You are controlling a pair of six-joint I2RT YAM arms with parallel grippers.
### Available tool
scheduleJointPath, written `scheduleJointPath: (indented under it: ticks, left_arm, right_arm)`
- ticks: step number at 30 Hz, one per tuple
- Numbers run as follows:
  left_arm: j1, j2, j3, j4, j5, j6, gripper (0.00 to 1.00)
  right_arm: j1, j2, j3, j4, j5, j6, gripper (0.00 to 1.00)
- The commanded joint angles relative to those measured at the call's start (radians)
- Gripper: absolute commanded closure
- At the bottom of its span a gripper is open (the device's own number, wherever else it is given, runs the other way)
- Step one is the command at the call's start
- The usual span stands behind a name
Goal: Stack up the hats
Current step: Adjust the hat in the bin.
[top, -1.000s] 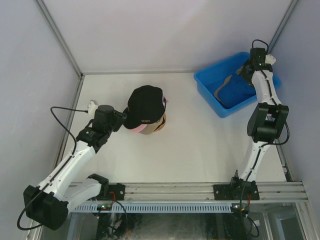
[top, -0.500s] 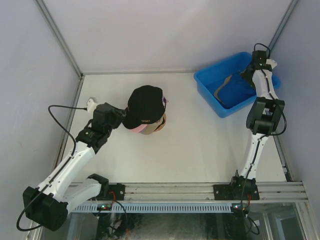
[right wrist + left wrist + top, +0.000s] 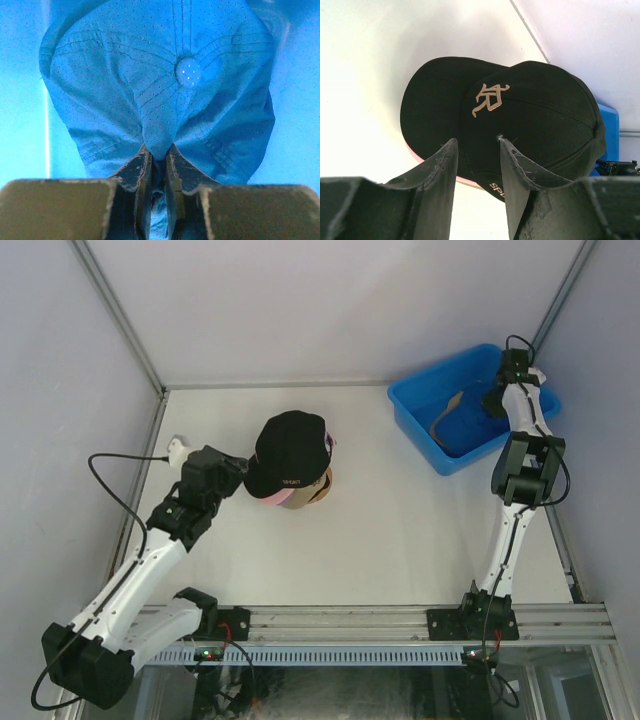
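Blue hat (image 3: pixel 165 90) in right hand (image 3: pixel 157 154) pinch

Both arms, the left arm (image 3: pixel 150 560) and the right arm (image 3: pixel 515 510), have white links joined by bulky black joint housings. Each is bolted down through a black base plate (image 3: pixel 215 625). A thin black cable (image 3: pixel 110 458) loops off the left arm. The left end effector (image 3: pixel 476 145) has black fingers (image 3: pixel 435 170) with edges scuffed pale. The right end effector (image 3: pixel 156 152) has dark fingers with scratched inner faces.

Perforated cloth: blue cap (image 3: pixel 165 90); matt cloth: black cap (image 3: pixel 530 125) (embroidered logo).
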Motion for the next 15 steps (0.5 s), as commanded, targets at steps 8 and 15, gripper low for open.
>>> scheduleJointPath:
  ticks: [8,15]
  left_arm:
    - [-0.004,-0.081,0.025,-0.049,-0.034,0.026,0.57]
    - [-0.004,-0.118,0.030,-0.083,-0.023,0.017,0.57]
  right_arm:
    - [0.041,-0.243,-0.021,0.103,0.125,-0.077,0.90]
    - [0.033,-0.307,-0.093,0.133,0.087,-0.072,0.81]
